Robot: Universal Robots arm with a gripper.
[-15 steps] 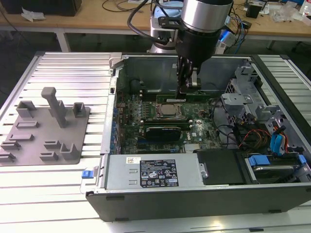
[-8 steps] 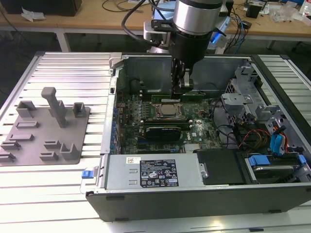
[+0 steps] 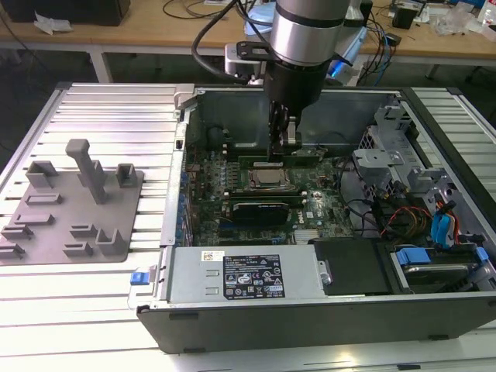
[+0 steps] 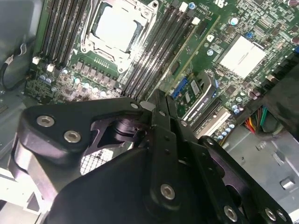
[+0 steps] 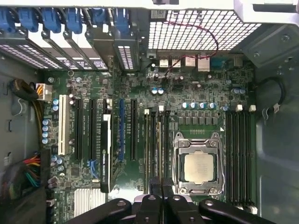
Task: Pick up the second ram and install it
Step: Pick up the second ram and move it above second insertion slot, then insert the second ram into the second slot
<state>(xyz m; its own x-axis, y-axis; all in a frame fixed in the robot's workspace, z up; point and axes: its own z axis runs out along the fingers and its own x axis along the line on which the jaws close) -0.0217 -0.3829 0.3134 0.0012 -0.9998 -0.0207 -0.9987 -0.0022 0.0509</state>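
The second ram [image 3: 306,155] is a thin green stick held on edge in my gripper above the slots between the silver processor [image 3: 267,178] and the black expansion card inside the open computer case. My gripper [image 3: 283,147] reaches straight down with it, fingers drawn together over the stick's top edge. In the first wrist view the ram [image 5: 158,140] runs above a slot beside the processor socket [image 5: 198,167] and ends under my gripper [image 5: 161,184]. The second wrist view shows its green edge [image 4: 189,58] leading to my gripper [image 4: 158,100].
A black expansion card [image 3: 263,209] lies in front of the processor. The power supply [image 3: 248,275] fills the case's near side, with drive bays and cables [image 3: 418,209] at the exterior view's right. A grey plastic fixture [image 3: 74,209] rests on the table at the left.
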